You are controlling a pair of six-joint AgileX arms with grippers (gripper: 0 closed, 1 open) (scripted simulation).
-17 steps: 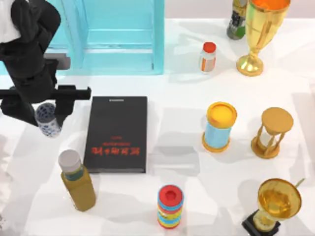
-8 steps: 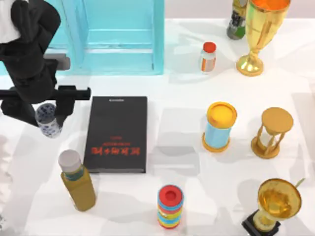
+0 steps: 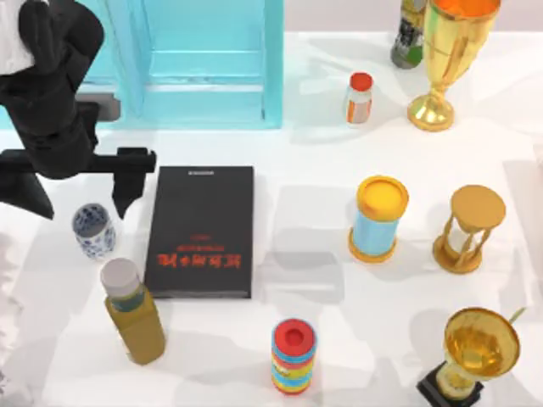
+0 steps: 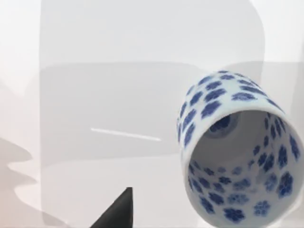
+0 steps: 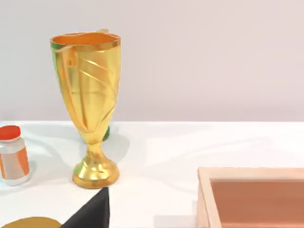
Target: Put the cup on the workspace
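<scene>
White bench surface, the workspace (image 3: 322,254), is carrying everything. Nearest, the cup (image 3: 92,230) is standing upright on it at the left, just beyond the yellow bottle (image 3: 134,312) and left of the black book (image 3: 201,231). Beyond, the left gripper (image 3: 78,181) is hovering above with fingers apart, touching nothing.

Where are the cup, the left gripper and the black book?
cup (image 3: 92,229): top view, open rim.
left gripper (image 3: 76,193): top view, midway between open fingertips.
black book (image 3: 202,229): top view, cover centre.
</scene>
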